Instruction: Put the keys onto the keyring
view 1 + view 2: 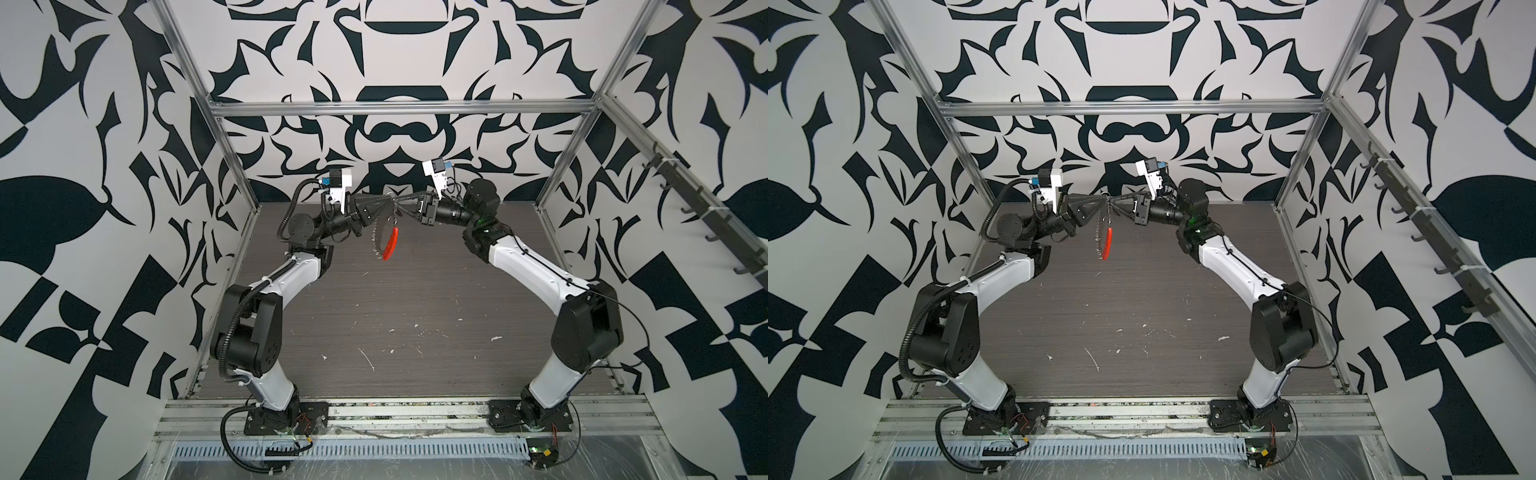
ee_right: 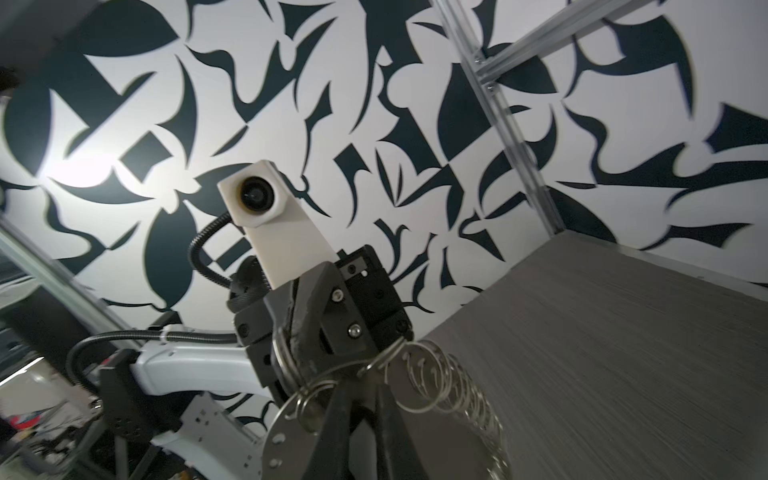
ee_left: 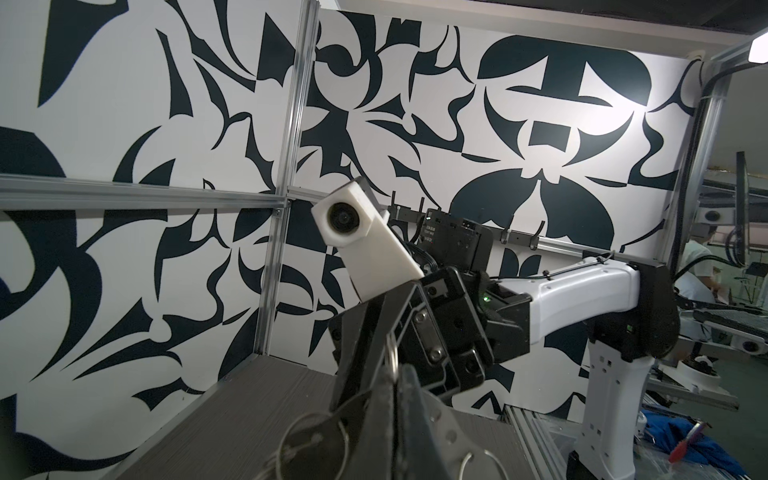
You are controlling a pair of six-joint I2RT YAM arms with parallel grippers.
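Two tools tip to tip mid-air | left tool (image 1: 387,200) clamped on keyring (image 1: 391,243) | right tool (image 1: 401,204) narrow, grip unclear

I find both top views bright and evenly lit from overhead, with no hard shadows on the table (image 1: 415,299). Focus holds sharp through the centre. Lens distortion bows the frame rails (image 1: 399,109) and splays the posts (image 1: 569,153) toward eleven and one o'clock; the walls (image 1: 62,249) stretch at nine and three. Thin glints mark the clear film (image 1: 415,463) at six o'clock. In the left wrist view I note a lamp (image 3: 758,52) blown out white and a glare patch (image 3: 615,112) washing the walls. The right wrist view carries a bright spot (image 2: 79,170) and motion smear across the pattern, and the keyring (image 2: 440,382) goes soft nearest the lens.
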